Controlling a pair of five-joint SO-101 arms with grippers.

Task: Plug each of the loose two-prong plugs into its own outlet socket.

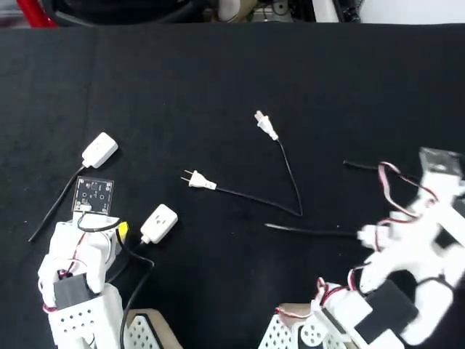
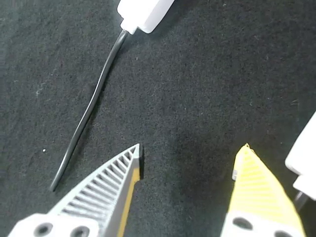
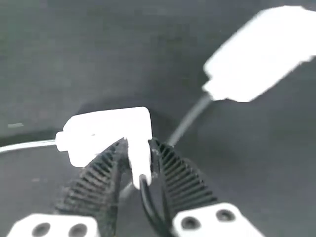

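Two white two-prong plugs lie loose on the black table, one mid-table (image 1: pixel 197 179) and one farther back (image 1: pixel 266 125), and their thin black cables meet near the centre. Two white outlet sockets lie at the left, one (image 1: pixel 99 149) farther back and one (image 1: pixel 158 223) beside the left arm (image 1: pixel 80 273). My left gripper (image 2: pixel 190 148) hangs open over bare cloth between the far socket (image 2: pixel 145 12) and the near socket (image 2: pixel 303 158). My right gripper (image 3: pixel 138 143) is shut on a white plug body (image 3: pixel 106 133) with a black cable; a white block (image 3: pixel 256 54) lies beyond it.
The right arm (image 1: pixel 407 247) stands at the right edge with red and white wires looping off it. Loose black cable ends (image 1: pixel 312 231) lie in front of it. Red and white equipment lines the table's far edge (image 1: pixel 232 22).
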